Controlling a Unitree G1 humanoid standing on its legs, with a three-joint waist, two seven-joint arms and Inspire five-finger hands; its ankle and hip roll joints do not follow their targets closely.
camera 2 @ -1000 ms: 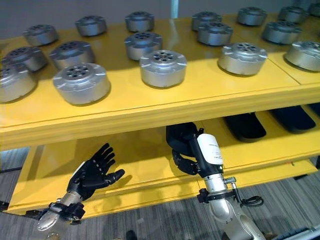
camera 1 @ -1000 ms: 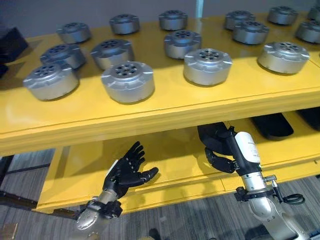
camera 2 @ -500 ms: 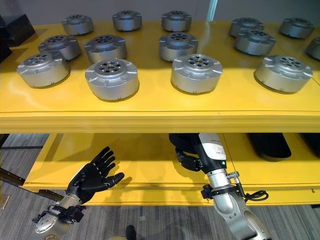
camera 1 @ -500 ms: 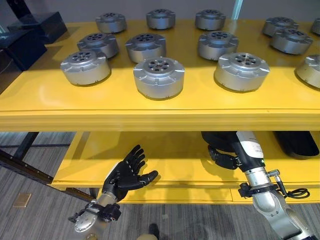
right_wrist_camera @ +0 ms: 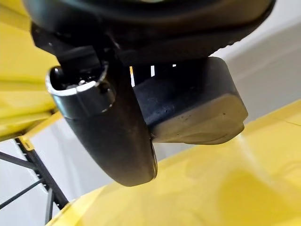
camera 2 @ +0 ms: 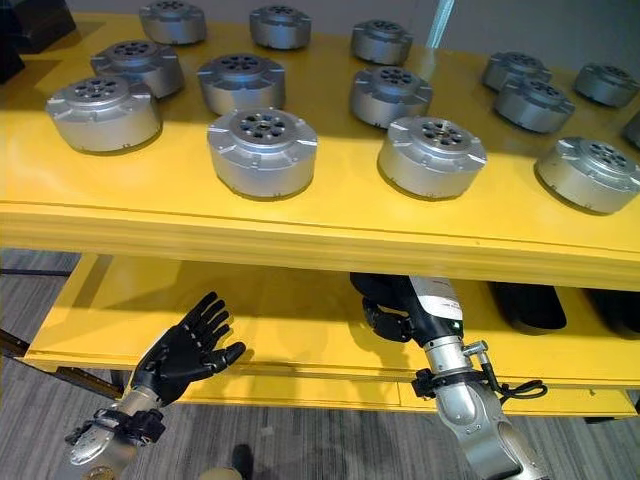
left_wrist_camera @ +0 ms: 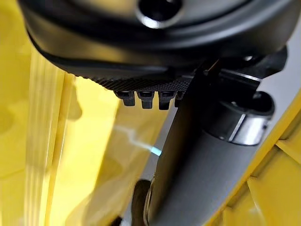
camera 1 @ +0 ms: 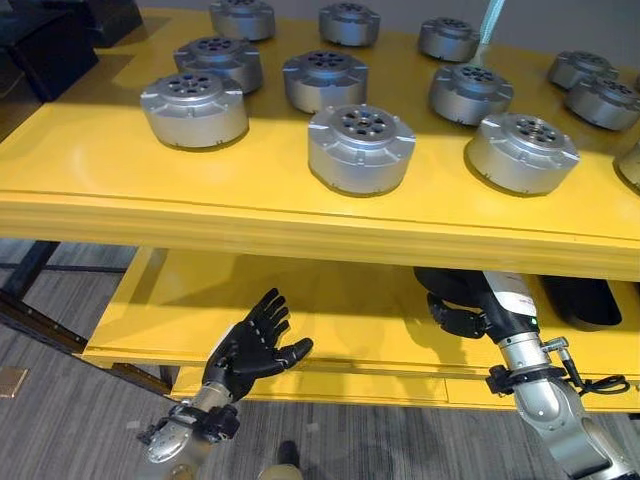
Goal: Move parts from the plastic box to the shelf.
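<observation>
Right hand (camera 2: 392, 305) under yellow shelf (camera 2: 300, 235): dark part (right_wrist_camera: 197, 110) clamped throughout.
Views shifted; hands moved slightly. Left hand (camera 2: 185, 350) spread, empty. Placement unfinished.

Round metal parts (camera 1: 361, 147) crowd the yellow shelf's (camera 1: 90, 180) top, front strip bare.

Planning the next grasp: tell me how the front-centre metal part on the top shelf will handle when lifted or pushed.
The part looks like solid machined metal, so probably heavy and rigid. Squat and flat-based on the shelf, it should slide rather than tip or roll. Its smooth sides may be slippery, though the rim notches could help the fingers.
</observation>
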